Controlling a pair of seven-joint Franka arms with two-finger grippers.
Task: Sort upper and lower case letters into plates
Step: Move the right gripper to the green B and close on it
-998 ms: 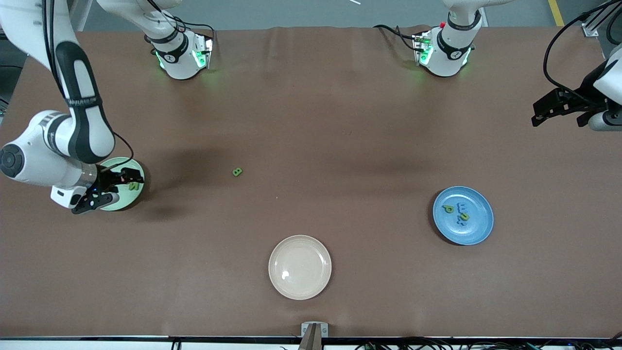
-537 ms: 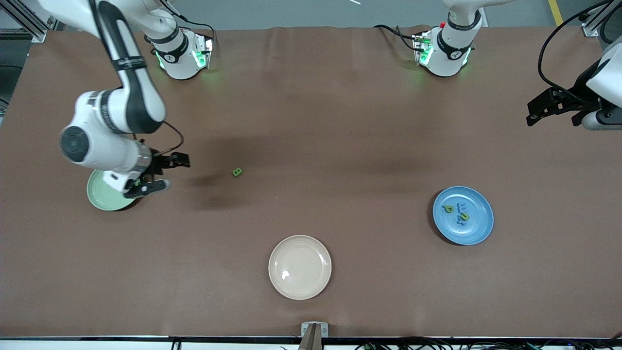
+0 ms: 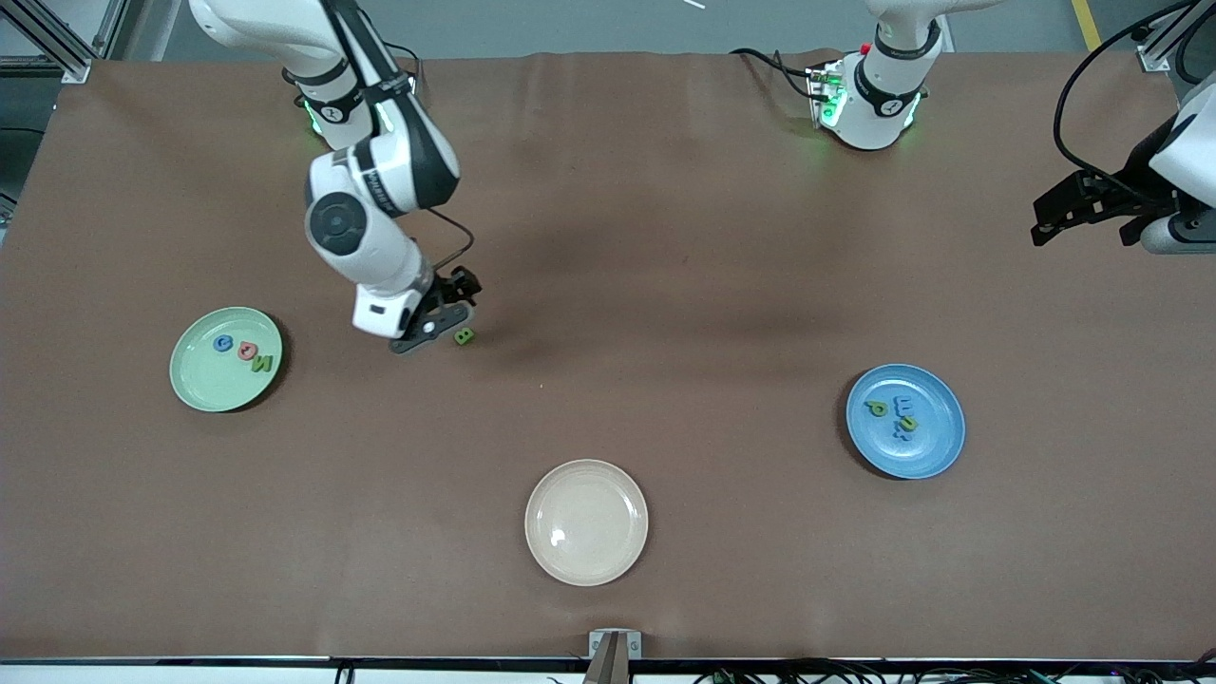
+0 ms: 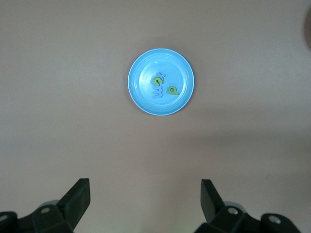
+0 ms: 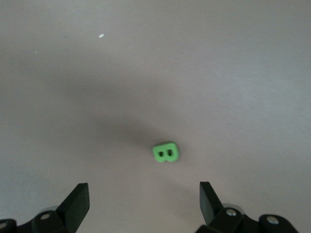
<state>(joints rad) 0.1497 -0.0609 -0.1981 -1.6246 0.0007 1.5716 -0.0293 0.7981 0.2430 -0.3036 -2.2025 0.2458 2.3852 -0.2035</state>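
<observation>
Nearest me sits the cream plate (image 3: 586,522). I see four letters in the blue plate (image 3: 936,449), three in the mint plate (image 3: 195,380). My right gripper (image 3: 445,318), fingers wide and empty, hangs just beside the green B (image 3: 464,335). My left gripper (image 3: 1092,211) waits, spread open, empty.

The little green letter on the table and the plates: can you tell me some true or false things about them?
1. The green letter B lies on the bare table, not in a plate. True.
2. The right gripper is squeezing the B. False: its fingers are open and it is over the table right beside the B, not holding it.
3. The cream plate has letters in it. False: it has none.
4. The mint green plate holds three letters. True.
5. The left gripper is over the blue plate. False: it waits, open, out at the left arm's end of the table.
</observation>
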